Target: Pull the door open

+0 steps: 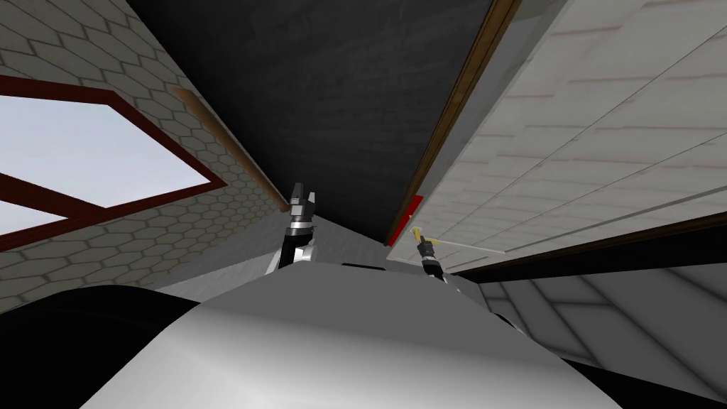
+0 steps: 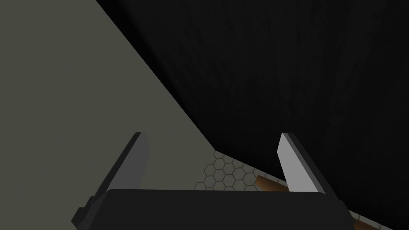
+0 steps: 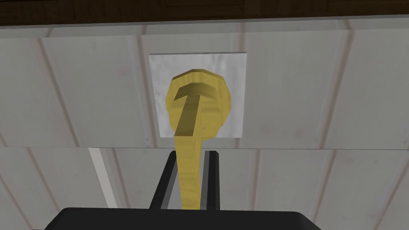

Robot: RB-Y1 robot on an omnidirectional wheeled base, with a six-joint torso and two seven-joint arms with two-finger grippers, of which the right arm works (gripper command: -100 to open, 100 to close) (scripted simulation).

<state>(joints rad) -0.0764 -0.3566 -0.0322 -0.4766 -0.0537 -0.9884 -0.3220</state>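
Observation:
A white panelled door (image 1: 568, 142) fills the right side of the head view, with a dark brown frame (image 1: 454, 113) along its edge. Its yellow lever handle (image 3: 191, 159) sits on a white square plate (image 3: 235, 92). My right gripper (image 3: 191, 183) is shut on the lever, its dark fingers pressing both sides of it. In the head view the right gripper (image 1: 422, 243) is small at the yellow handle (image 1: 414, 233). My left gripper (image 1: 301, 200) is raised in front of me, apart from the door; its fingers (image 2: 293, 163) stand open with nothing between them.
A hexagon-tiled wall (image 1: 142, 227) with a red-framed window (image 1: 85, 149) runs along the left. A dark ceiling-like plane (image 1: 341, 92) lies ahead between wall and door. A small red block (image 1: 413, 206) sits on the door frame near the handle.

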